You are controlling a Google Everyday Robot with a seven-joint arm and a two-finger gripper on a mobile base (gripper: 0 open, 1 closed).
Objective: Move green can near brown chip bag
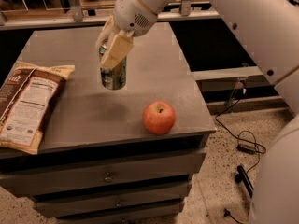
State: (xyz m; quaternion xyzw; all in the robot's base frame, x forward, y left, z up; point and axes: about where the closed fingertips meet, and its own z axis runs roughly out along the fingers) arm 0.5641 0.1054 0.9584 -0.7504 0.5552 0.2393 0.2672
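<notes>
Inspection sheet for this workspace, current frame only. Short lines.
Surface: grey cabinet top.
Job's things: green can upright, centre-left; brown chip bag lying flat at the left edge, apart from the can.
Clutter: red apple, front right.
Grippers: gripper closed on the can's top.
Cables: black cable on the floor, right.
Surroundings: drawers under the top.

The arm (243,17) is a run of fat, smooth white shells dotted with a few small dark round fastener holes. Its wrist housing (138,13) carries a patch of tiny dark vent holes. The gripper (109,50), clamped on the top of the green can (113,76), has flat cream-tan fingers (117,52), and a broad white rounded body shell (280,181) fills the lower right.
</notes>
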